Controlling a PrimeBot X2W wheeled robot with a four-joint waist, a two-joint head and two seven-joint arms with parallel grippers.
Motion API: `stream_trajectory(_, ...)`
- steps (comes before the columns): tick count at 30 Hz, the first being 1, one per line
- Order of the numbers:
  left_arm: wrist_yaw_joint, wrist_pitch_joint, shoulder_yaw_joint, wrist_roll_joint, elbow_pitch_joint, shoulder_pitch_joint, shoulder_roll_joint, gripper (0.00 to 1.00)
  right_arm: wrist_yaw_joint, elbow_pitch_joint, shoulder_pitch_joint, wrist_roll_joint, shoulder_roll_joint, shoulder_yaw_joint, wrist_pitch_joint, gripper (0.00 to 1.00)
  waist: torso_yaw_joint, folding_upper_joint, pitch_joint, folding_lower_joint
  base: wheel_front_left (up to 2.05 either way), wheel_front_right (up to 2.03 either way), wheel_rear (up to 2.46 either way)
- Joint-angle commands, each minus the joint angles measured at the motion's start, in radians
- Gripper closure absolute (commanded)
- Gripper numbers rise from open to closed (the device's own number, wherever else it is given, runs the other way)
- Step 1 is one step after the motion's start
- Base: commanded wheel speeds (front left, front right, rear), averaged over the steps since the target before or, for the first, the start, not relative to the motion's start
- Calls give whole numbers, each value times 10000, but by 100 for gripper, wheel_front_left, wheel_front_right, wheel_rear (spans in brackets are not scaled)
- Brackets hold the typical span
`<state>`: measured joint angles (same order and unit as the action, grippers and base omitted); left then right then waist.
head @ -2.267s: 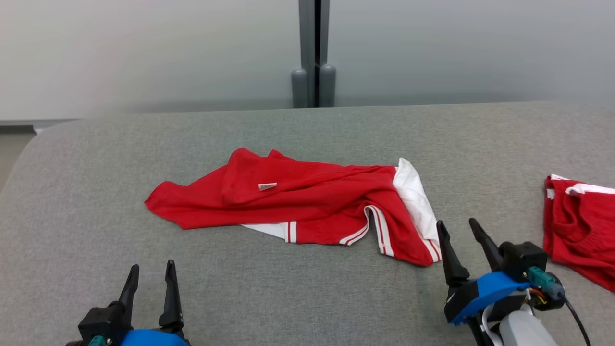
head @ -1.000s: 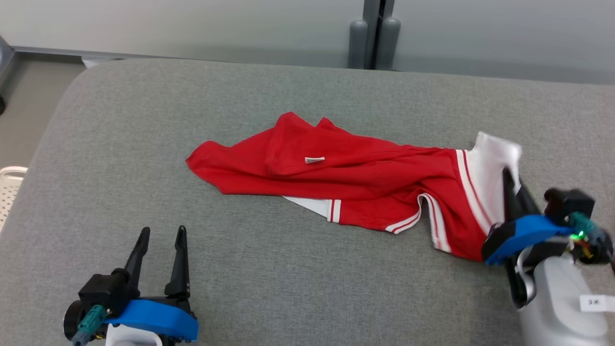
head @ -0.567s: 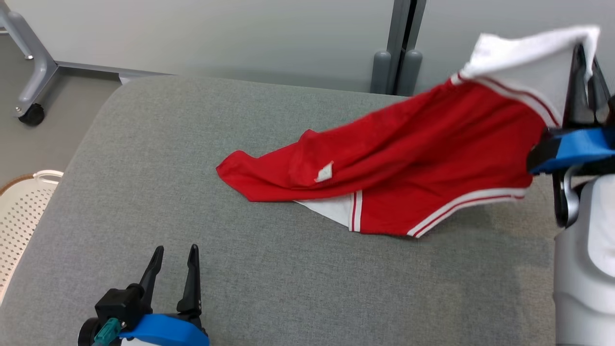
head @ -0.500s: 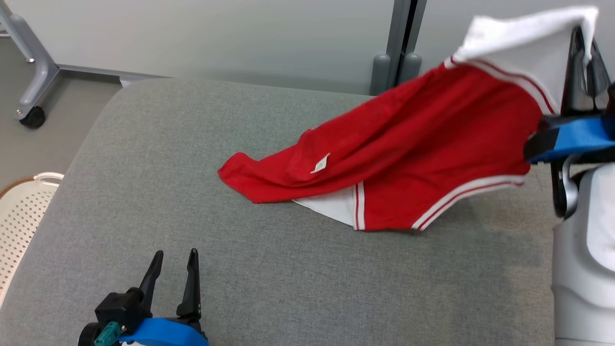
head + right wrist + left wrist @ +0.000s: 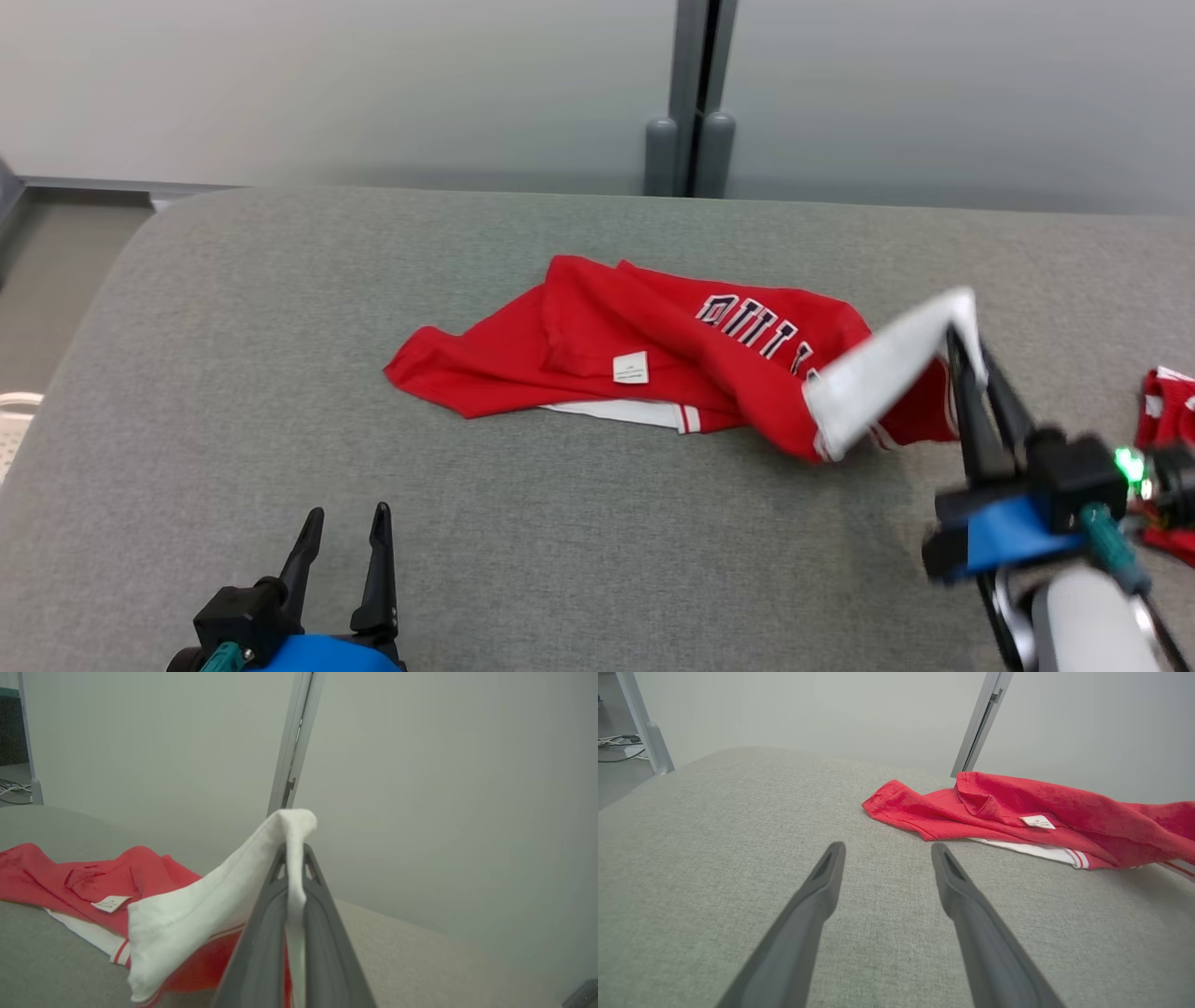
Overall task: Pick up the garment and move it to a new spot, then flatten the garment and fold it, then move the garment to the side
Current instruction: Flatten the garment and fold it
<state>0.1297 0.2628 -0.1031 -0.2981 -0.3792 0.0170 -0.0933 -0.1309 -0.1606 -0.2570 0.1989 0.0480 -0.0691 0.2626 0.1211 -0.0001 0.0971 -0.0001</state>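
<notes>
The garment [image 5: 644, 350] is a red jersey with white panels, dark lettering and a small white label, lying crumpled in the middle of the grey cushioned surface [image 5: 560, 541]. My right gripper [image 5: 963, 345] is shut on the garment's white end [image 5: 196, 914], which it holds a little above the surface at the garment's right. In the right wrist view the white cloth is pinched between the two fingers [image 5: 266, 933]. My left gripper [image 5: 345, 523] stands open at the lower left, apart from the garment [image 5: 1017, 812], nothing between its fingers [image 5: 812, 905].
A second red and white piece of clothing [image 5: 1162, 411] lies at the right edge. A grey post [image 5: 691, 140] stands behind the surface in front of a pale wall. The surface's rounded left edge [image 5: 84, 327] drops to the floor.
My right gripper, which had lifted the garment's white end high at the right, has come down with it. The garment has folded onto itself and its lettering now shows. The head camera has shifted.
</notes>
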Motion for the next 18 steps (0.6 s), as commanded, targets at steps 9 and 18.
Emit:
stream_trajectory(9, 20, 24, -8, -62, 101, 116, -160, 0, 3, -929, 2141, 254, 48, -740, 33, 0, -697, 1, 147, 1, 0, 0, 0)
stream_trajectory(18, 20, 24, -371, -119, 170, 455, -176, 0, 3, -842, 2415, -255, 46, -2157, 33, 0, -939, 1, 323, 1, 0, 0, 0)
